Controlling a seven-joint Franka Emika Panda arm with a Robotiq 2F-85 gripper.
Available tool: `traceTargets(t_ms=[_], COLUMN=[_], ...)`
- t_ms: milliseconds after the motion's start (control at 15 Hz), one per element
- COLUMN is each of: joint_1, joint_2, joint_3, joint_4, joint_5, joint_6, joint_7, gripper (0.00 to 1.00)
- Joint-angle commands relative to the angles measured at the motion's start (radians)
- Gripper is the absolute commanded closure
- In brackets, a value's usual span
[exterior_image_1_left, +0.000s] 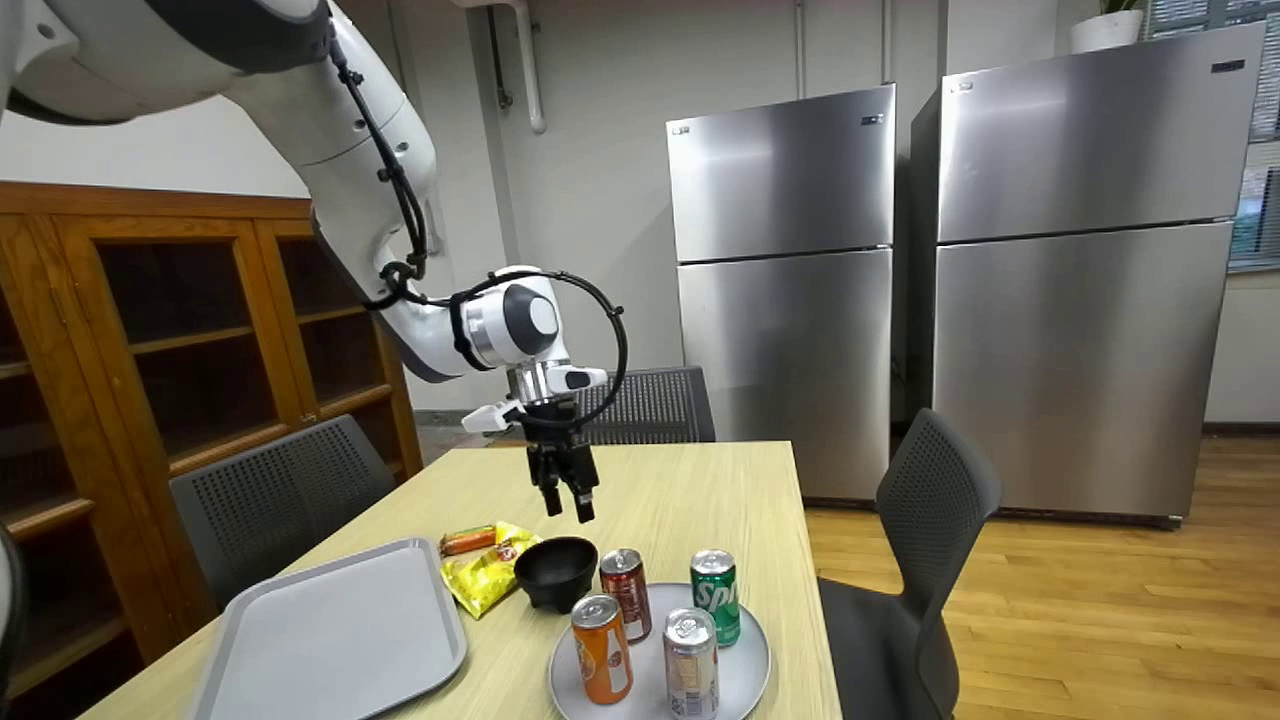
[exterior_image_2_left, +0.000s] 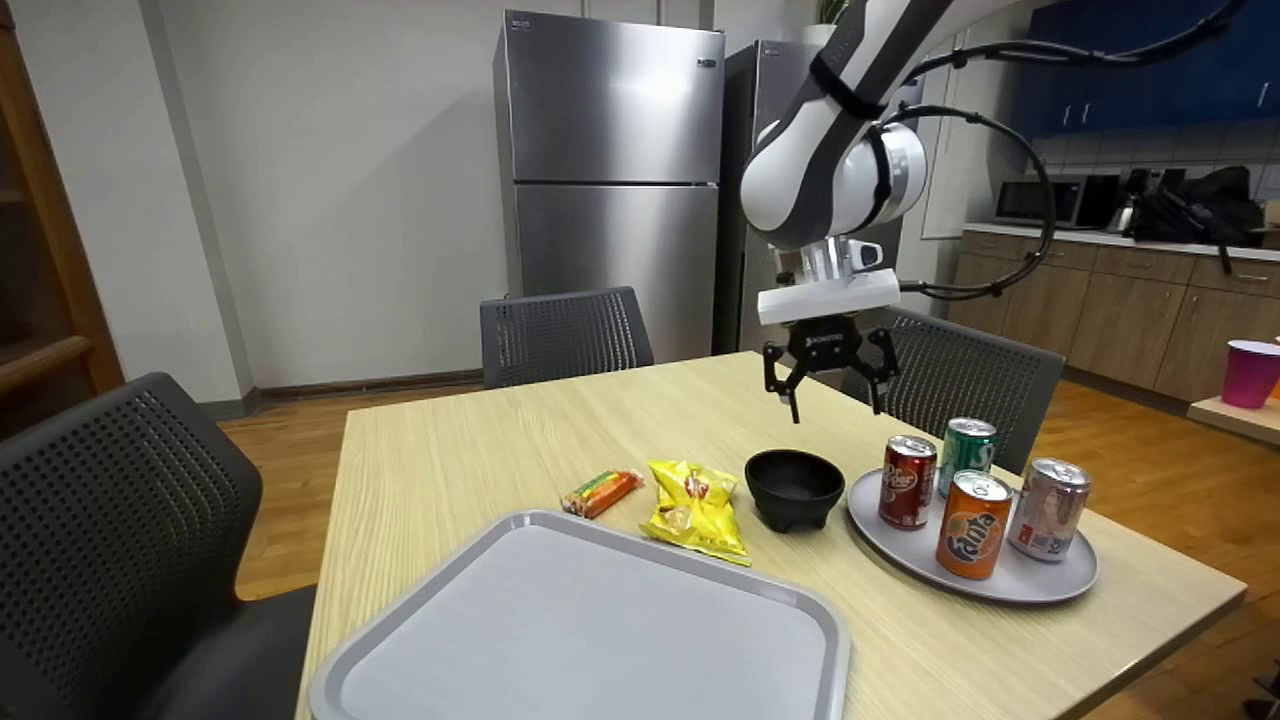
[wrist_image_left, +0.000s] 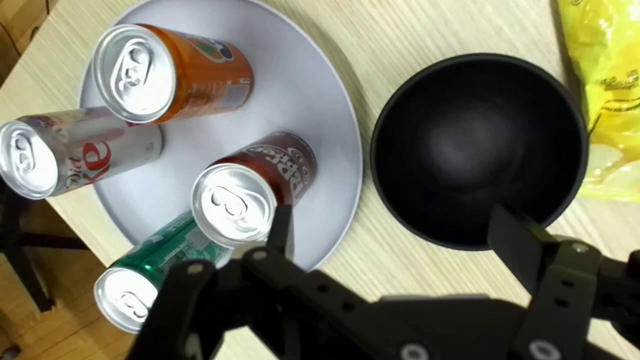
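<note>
We see the black bowl (wrist_image_left: 465, 145) sitting on the worktop (exterior_image_2_left: 450, 450), between a yellow chip bag (exterior_image_2_left: 695, 510) and a round grey plate (wrist_image_left: 295, 85). The fingers (wrist_image_left: 520, 250) are spread wide apart and hold nothing. They point down and hang in the air, near the bowl and the Dr Pepper can (exterior_image_2_left: 905, 490).

The bowl sits mouth up on little feet, and we think the feet help it not to tip. The Dr Pepper can, the Fanta can (exterior_image_2_left: 972, 530), the Sprite can (exterior_image_1_left: 715, 600) and the Diet Coke can (wrist_image_left: 110, 150) all stand straight up on the plate. We guess their flat bottoms make that easy. The chip bag lies down, likely because it is too soft to stand.

In the wrist view, one finger covers a bit of the bowl's rim, and the other seems to bump the Dr Pepper can. Both exterior views show us that the fingers are up high and touch neither. Only the wrist view lets us look straight down into the bowl and read "Diet" on the Diet Coke can. But it leaves out the big grey tray (exterior_image_2_left: 600, 640) and the small orange packet (exterior_image_2_left: 603, 493), which both exterior views show.
</note>
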Motion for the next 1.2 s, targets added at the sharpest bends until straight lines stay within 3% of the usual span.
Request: traceTargets(t_ms=[0, 1133], joint_1=[-0.026, -0.05], joint_2=[-0.057, -0.088], joint_3=[-0.015, -0.08], joint_4=[-0.07, -0.188], joint_5=[-0.024, -0.054], joint_6=[0.041, 0.118], joint_7=[0.022, 0.042], gripper=[0.0, 0.0])
